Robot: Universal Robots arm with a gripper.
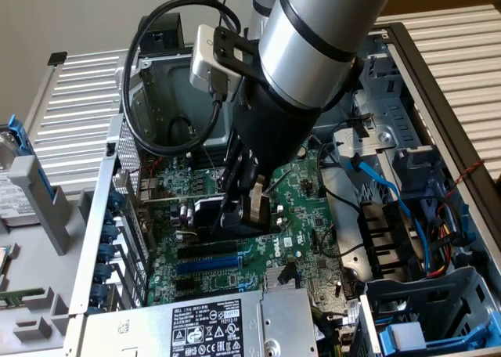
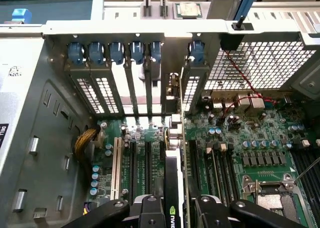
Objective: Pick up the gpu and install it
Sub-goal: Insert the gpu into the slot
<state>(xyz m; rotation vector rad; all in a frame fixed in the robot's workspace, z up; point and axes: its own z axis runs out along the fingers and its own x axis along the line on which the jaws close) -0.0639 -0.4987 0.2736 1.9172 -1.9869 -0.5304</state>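
One gripper, fingers clenched on the gpu, one on each face of the card. Card stands on edge, low inside the open case, over the motherboard, toward the exterior view's left of it.

Wrist view: gpu runs edge-on from between the fingers to the far slot wall. Bracket end sits at the open gap there, beside the blue clips. Connector seated or not: cannot tell.

Handling, judged: light and stiff, but brittle; plastic shroud. Hold mid-length on shroud and board faces, clear of gold contacts and fan. Avoid twisting.
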